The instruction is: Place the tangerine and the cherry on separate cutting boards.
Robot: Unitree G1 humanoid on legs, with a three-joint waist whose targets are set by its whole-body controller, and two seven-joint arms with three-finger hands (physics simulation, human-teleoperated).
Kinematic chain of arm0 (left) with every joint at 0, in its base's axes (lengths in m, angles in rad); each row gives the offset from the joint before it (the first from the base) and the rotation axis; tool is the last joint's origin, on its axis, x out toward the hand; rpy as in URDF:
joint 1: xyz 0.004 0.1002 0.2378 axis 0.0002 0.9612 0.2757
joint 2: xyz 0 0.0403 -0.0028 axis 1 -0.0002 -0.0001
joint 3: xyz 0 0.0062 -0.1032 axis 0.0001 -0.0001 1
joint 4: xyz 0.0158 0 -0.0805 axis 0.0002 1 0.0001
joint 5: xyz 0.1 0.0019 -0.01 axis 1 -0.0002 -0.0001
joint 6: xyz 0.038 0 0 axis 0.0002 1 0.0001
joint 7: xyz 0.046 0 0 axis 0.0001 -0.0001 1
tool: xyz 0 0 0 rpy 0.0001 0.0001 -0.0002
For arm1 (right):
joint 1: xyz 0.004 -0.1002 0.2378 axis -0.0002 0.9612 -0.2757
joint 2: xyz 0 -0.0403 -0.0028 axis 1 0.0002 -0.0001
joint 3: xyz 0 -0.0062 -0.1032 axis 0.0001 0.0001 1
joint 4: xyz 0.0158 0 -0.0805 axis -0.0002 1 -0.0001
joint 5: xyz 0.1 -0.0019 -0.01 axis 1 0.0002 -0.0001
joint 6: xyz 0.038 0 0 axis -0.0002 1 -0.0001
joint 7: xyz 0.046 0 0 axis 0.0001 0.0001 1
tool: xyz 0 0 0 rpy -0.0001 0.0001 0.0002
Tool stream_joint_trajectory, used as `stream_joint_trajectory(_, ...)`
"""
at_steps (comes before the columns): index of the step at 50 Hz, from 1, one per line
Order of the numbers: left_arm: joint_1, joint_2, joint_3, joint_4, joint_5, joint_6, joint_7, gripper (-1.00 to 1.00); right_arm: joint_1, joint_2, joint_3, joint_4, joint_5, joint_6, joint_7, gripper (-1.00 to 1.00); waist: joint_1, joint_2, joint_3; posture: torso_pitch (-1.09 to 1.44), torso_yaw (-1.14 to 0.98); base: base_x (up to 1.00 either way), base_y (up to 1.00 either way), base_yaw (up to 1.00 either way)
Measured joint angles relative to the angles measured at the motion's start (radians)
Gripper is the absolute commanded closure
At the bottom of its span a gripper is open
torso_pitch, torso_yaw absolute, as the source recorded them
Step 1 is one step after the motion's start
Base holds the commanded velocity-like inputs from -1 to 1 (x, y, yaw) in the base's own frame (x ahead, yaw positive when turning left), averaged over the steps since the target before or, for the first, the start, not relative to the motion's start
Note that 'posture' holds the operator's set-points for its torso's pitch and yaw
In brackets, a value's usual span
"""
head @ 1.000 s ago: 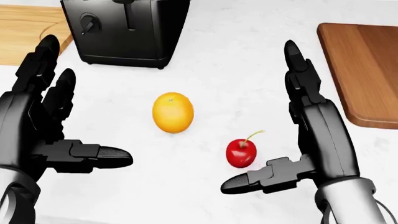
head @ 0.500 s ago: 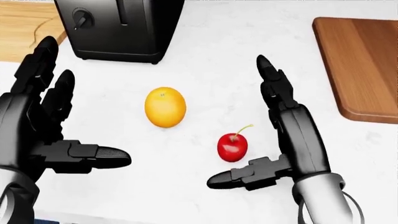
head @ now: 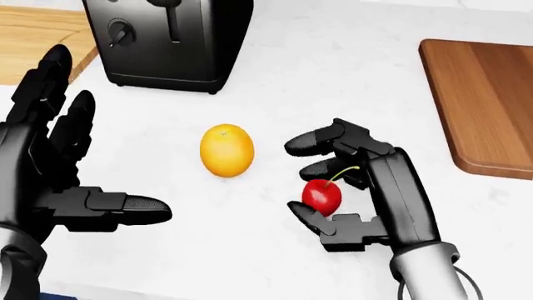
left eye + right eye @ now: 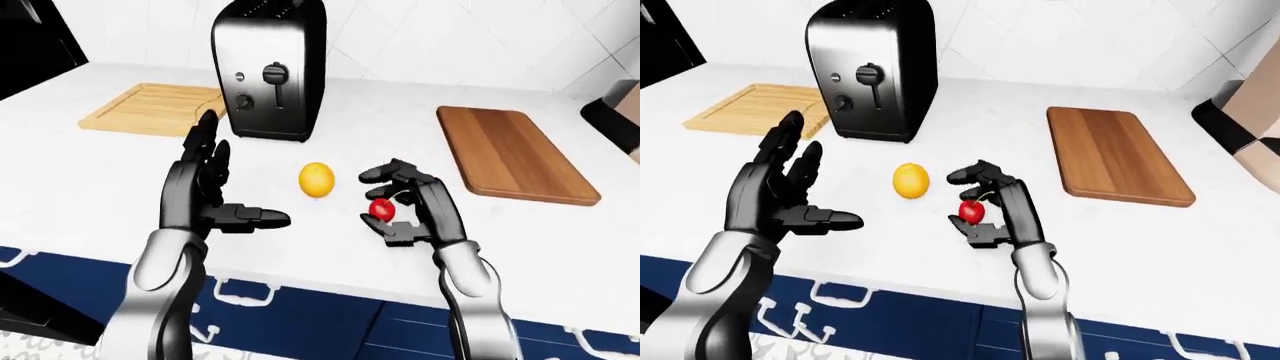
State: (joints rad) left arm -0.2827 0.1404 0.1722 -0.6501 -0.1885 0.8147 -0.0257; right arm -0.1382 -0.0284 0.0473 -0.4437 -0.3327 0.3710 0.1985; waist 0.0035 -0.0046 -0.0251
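In the left-eye view a white, faintly veined desk (image 4: 90, 187) carries a glossy chrome-and-black toaster (image 4: 268, 71) with rounded corners, a pale slatted board (image 4: 150, 109) to its left and a darker, smooth-grained, round-cornered board (image 4: 510, 154) well to the right. The tangerine (image 4: 317, 180), a matte orange oval, lies on the desk below the toaster, on neither board. The right hand (image 4: 400, 202), black and segmented over a silver forearm, curls its fingers around the shiny red cherry (image 4: 381, 210). The left hand (image 4: 215, 191) stands upright and spread, thumb jutting rightward, apart from the tangerine. In the head view, which looks down more steeply, the cherry's thin yellow-green stem arcs up to the right against the right hand's palm; two bent fingers (image 3: 320, 142) hook over the fruit from above and the thumb presses in from below, so the grip is closed on it, with the cherry just right of the tangerine and left of the dark board. The left hand is open, its blocky black fingers fanned toward the view's top and its rounded thumb tip pointing right, holding nothing. The right-eye view shows the same layout shifted left, with dark blue cabinet fronts (image 4: 910, 315) below the desk's edge.
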Motion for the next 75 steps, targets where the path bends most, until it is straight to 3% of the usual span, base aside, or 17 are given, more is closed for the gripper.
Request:
stream_joint_trajectory(6,-0.004,0.004,0.005,-0.008,-0.007,0.011,0.005,-1.00,0.046,0.000,0.001,-0.036,-0.016,-0.033,0.000,0.44,0.000,-0.001,-0.011,0.00,0.00,0.00,0.00,0.00)
stream_joint_trajectory(7,-0.004,0.004,0.005,-0.008,-0.007,0.010,0.006,-1.00,0.052,0.001,0.000,-0.038,-0.016,-0.039,0.002,0.50,-0.001,-0.002,-0.012,0.00,0.00,0.00,0.00,0.00)
stream_joint_trajectory(8,-0.004,0.004,0.005,-0.007,-0.006,0.008,0.007,-1.00,0.055,0.001,-0.002,-0.039,-0.015,-0.042,0.002,0.69,-0.002,-0.002,-0.013,0.00,0.00,0.00,0.00,0.00)
stream_joint_trajectory(10,-0.005,0.004,0.002,-0.004,-0.006,0.006,0.007,-1.00,0.052,0.005,-0.004,-0.048,-0.015,-0.029,0.001,0.76,-0.003,0.002,-0.010,0.00,0.00,0.00,0.00,0.00)
stream_joint_trajectory(17,-0.006,0.001,-0.008,-0.004,-0.002,0.010,0.005,-1.00,0.017,0.001,0.009,-0.176,-0.069,0.166,0.064,0.99,0.003,0.017,0.015,0.00,0.00,0.00,0.00,0.00)
stream_joint_trajectory(27,-0.029,-0.002,-0.019,-0.022,0.004,0.040,0.007,-1.00,-0.127,-0.040,-0.009,-0.439,-0.154,0.451,0.180,1.00,0.000,0.021,0.034,0.00,0.00,0.00,0.00,0.00)
stream_joint_trajectory(34,-0.045,-0.001,-0.022,-0.041,0.007,0.058,0.007,-1.00,-0.207,-0.064,-0.005,-0.520,-0.222,0.559,0.246,1.00,0.001,0.018,0.040,0.00,0.00,0.00,0.00,0.00)
stream_joint_trajectory(43,-0.060,-0.005,-0.049,-0.041,0.025,0.079,0.010,-1.00,-0.257,-0.091,-0.050,-0.519,-0.268,0.580,0.295,1.00,0.006,0.016,0.048,0.00,0.00,0.00,0.00,0.00)
stream_joint_trajectory(56,-0.165,-0.036,-0.180,0.046,0.157,0.139,-0.079,-1.00,-0.269,-0.100,-0.069,-0.504,-0.254,0.582,0.295,1.00,0.007,0.015,0.046,0.00,0.00,0.00,0.00,0.00)
stream_joint_trajectory(64,-0.211,-0.048,-0.202,0.128,0.257,0.141,-0.156,-1.00,-0.261,-0.109,-0.090,-0.490,-0.223,0.569,0.276,1.00,0.001,0.017,0.045,0.00,0.00,0.00,0.00,0.00)
stream_joint_trajectory(75,-0.275,-0.068,-0.229,0.197,0.387,0.167,-0.256,-1.00,-0.279,-0.116,-0.078,-0.504,-0.221,0.595,0.273,1.00,0.001,0.010,0.044,0.00,0.00,0.00,0.00,0.00)
